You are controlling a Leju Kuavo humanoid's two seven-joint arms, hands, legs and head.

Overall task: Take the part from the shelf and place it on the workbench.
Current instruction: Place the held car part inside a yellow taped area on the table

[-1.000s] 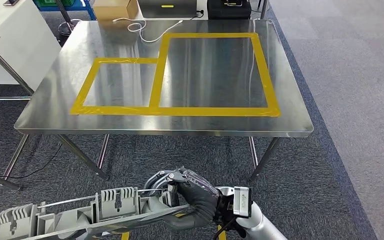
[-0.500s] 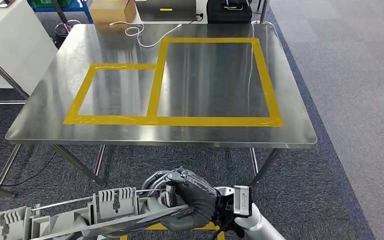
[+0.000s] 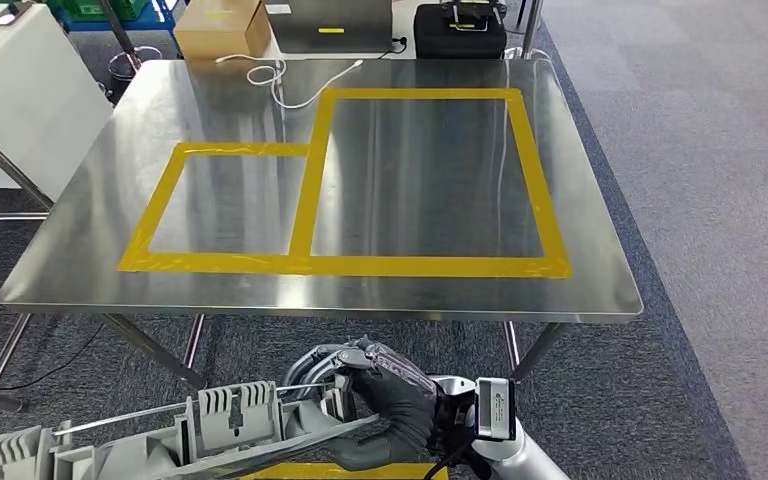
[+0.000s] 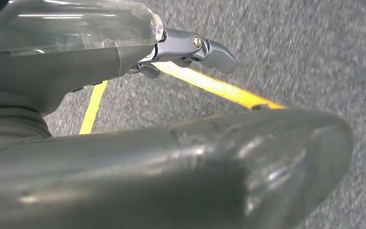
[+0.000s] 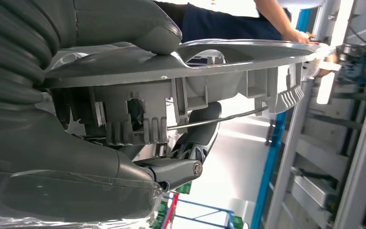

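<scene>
Right hand (image 3: 392, 408) clamped around the long grey part (image 3: 160, 445), carried low, its length running out leftwards; the workbench (image 3: 600, 270) lies straight ahead, higher than the part.

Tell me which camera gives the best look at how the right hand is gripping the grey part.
The right wrist view: the thumb presses on one face of the grey part and darker fingers curl under its ribbed side. The head view shows the right hand wrapped around the part's end from above. The left wrist view shows none of that grip.
</scene>
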